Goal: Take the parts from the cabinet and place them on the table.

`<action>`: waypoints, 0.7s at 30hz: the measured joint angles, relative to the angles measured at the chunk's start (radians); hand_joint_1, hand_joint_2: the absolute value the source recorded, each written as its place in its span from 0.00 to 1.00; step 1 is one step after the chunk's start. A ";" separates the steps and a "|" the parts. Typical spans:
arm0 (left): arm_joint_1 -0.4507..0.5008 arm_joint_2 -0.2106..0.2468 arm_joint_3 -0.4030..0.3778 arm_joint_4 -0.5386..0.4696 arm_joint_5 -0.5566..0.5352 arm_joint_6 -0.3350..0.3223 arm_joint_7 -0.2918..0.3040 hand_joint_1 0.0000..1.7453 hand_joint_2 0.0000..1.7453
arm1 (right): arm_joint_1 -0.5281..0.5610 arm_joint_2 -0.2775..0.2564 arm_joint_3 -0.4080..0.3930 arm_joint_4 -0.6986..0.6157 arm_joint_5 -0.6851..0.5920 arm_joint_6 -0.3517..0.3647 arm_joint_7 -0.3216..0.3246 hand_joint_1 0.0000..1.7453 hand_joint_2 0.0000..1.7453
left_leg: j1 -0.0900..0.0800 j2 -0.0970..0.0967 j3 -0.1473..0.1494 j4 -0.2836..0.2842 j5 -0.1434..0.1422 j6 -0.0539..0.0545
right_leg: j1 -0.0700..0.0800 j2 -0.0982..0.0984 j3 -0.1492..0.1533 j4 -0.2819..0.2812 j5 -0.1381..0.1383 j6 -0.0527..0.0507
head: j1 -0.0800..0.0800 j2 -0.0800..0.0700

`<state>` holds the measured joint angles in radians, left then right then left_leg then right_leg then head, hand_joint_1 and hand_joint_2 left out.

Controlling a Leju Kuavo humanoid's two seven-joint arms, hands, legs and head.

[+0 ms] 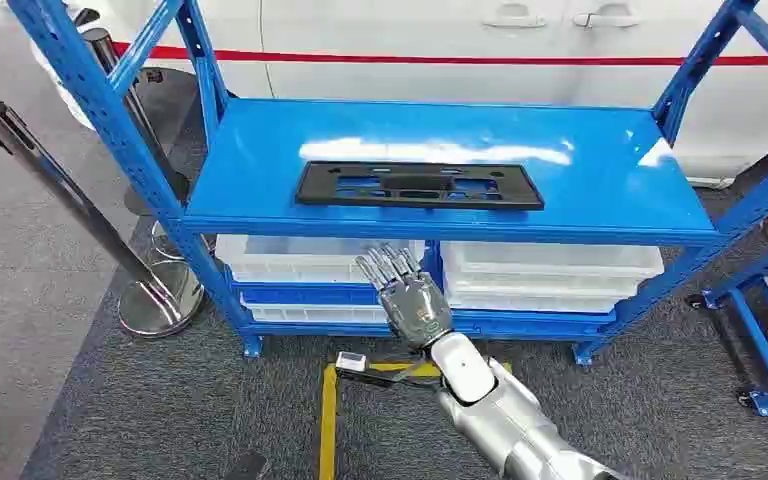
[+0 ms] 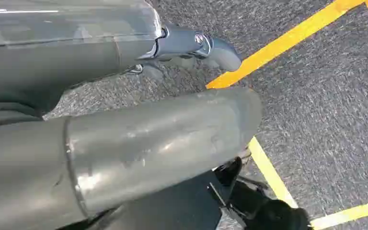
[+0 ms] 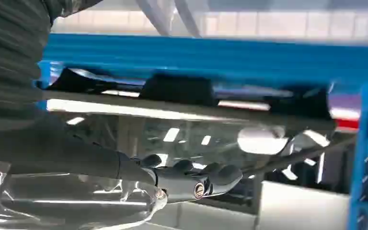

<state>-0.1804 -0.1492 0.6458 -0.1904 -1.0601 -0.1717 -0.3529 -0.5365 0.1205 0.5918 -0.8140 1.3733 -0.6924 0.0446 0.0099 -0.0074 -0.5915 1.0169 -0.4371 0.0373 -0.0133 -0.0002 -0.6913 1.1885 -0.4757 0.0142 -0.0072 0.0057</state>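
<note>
Risk sits at the shelf edge: the robot's right hand (image 1: 412, 296), fingers apart and holding nothing, is raised at centre frame just below the blue steel shelf (image 1: 260, 150). Reaching up, it could knock that lip, or shove the flat black plastic frame part (image 1: 419, 185) backward. Below, translucent white plastic bins (image 1: 300, 258) look empty. Left hand (image 2: 191, 48): grasp unclear.

No words, numbers or labels can be read on anything in these pictures.
</note>
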 joint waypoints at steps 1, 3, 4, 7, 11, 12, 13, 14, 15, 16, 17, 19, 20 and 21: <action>0.000 0.000 -0.002 0.000 0.001 0.001 0.000 0.00 0.00 | -0.001 0.000 -0.013 -0.011 0.002 -0.002 -0.001 0.00 1.00 | 0.000 0.000 0.000 0.005 -0.004 -0.002 | 0.000 0.000 0.042 -0.085 0.040 -0.004 | 0.000 0.000; -0.002 0.000 -0.004 0.000 0.002 0.003 0.000 0.00 0.00 | 0.001 0.002 -0.037 -0.031 0.003 -0.005 -0.001 0.00 1.00 | -0.007 0.000 -0.004 0.014 -0.011 -0.012 | 0.008 0.000 0.068 -0.147 0.036 -0.009 | -0.001 0.000; -0.001 0.000 -0.004 0.000 0.002 0.003 0.000 0.00 0.00 | 0.004 0.002 -0.043 -0.037 0.003 -0.005 -0.002 0.00 1.00 | -0.006 0.000 -0.004 0.011 -0.010 -0.016 | 0.008 0.002 0.067 -0.145 0.036 -0.012 | 0.000 0.000; -0.001 0.000 -0.005 -0.002 0.002 0.004 0.000 0.00 0.00 | 0.011 0.003 -0.059 -0.054 0.008 -0.005 -0.002 0.00 1.00 | -0.004 0.001 -0.004 0.010 -0.016 -0.033 | 0.002 0.003 0.072 -0.156 0.042 -0.030 | 0.000 0.000; 0.000 0.000 -0.005 -0.002 0.002 0.004 0.000 0.00 0.00 | 0.016 0.010 -0.070 -0.062 0.014 -0.005 -0.008 0.00 1.00 | 0.002 0.002 -0.109 0.246 -0.138 -0.051 | 0.002 0.000 0.076 -0.160 0.041 -0.042 | 0.000 0.000; 0.002 0.000 -0.005 -0.002 0.002 0.004 0.000 0.00 0.00 | 0.022 0.010 -0.078 -0.065 0.019 -0.005 -0.016 0.00 1.00 | 0.002 0.002 -0.133 0.292 -0.149 -0.053 | 0.003 0.000 0.076 -0.159 0.040 -0.043 | -0.001 0.000; 0.004 0.000 -0.005 -0.002 0.002 0.005 0.000 0.00 0.00 | 0.031 0.011 -0.090 -0.073 0.023 -0.005 -0.030 0.00 1.00 | 0.003 0.002 -0.138 0.300 -0.138 -0.055 | 0.003 0.000 0.077 -0.159 0.040 -0.043 | 0.000 0.000; 0.005 0.000 -0.005 -0.002 0.003 0.005 0.000 0.00 0.00 | 0.040 0.015 -0.105 -0.085 0.028 -0.005 -0.048 0.00 1.00 | 0.003 0.002 -0.122 0.263 -0.107 -0.054 | 0.003 0.001 0.077 -0.158 0.039 -0.042 | -0.001 0.000; 0.004 0.000 -0.006 -0.002 0.003 0.006 0.000 0.00 0.00 | 0.049 0.020 -0.120 -0.099 0.031 -0.005 -0.062 0.00 1.00 | 0.003 0.002 -0.090 0.195 -0.066 -0.052 | 0.003 0.002 0.078 -0.157 0.038 -0.041 | 0.000 0.000; 0.003 0.000 -0.006 -0.002 0.003 0.006 0.000 0.00 0.00 | 0.057 0.026 -0.139 -0.117 0.032 -0.006 -0.075 0.00 1.00 | 0.003 0.002 -0.049 0.109 -0.022 -0.047 | 0.003 0.003 0.080 -0.155 0.036 -0.039 | -0.001 0.000; 0.002 0.000 -0.007 -0.002 0.003 0.006 0.000 0.00 0.00 | 0.061 0.033 -0.155 -0.131 0.032 -0.006 -0.081 0.00 1.00 | 0.002 0.002 -0.012 0.030 0.002 -0.039 | 0.003 0.003 0.080 -0.154 0.034 -0.036 | 0.000 0.000; -0.002 0.001 -0.012 -0.002 0.004 0.006 0.000 0.00 0.00 | 0.066 0.036 -0.179 -0.145 0.033 -0.006 -0.089 0.00 1.00 | -0.005 0.001 -0.001 0.008 -0.009 -0.031 | 0.008 0.003 0.076 -0.152 0.035 -0.025 | 0.000 0.000; 0.000 0.001 -0.014 -0.002 0.005 0.006 0.000 0.00 0.00 | 0.072 0.039 -0.194 -0.153 0.039 -0.006 -0.092 0.00 1.00 | -0.006 0.000 -0.002 0.007 -0.009 -0.029 | 0.008 0.002 0.077 -0.153 0.035 -0.020 | 0.000 0.000; 0.002 0.001 -0.016 -0.002 0.005 0.006 0.000 0.00 0.00 | 0.077 0.041 -0.202 -0.159 0.043 -0.006 -0.092 0.00 1.00 | -0.008 -0.001 -0.002 0.007 -0.009 -0.024 | 0.006 0.001 0.079 -0.156 0.037 -0.016 | 0.000 0.000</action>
<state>-0.1787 -0.1480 0.6302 -0.1926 -1.0555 -0.1652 -0.3525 -0.4597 0.1614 0.3894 -0.9728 1.4164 -0.6989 -0.0469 0.0021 -0.0085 -0.5936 1.0239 -0.4459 0.0135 -0.0069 0.0012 -0.6123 1.0325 -0.4386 -0.0016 -0.0076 0.0057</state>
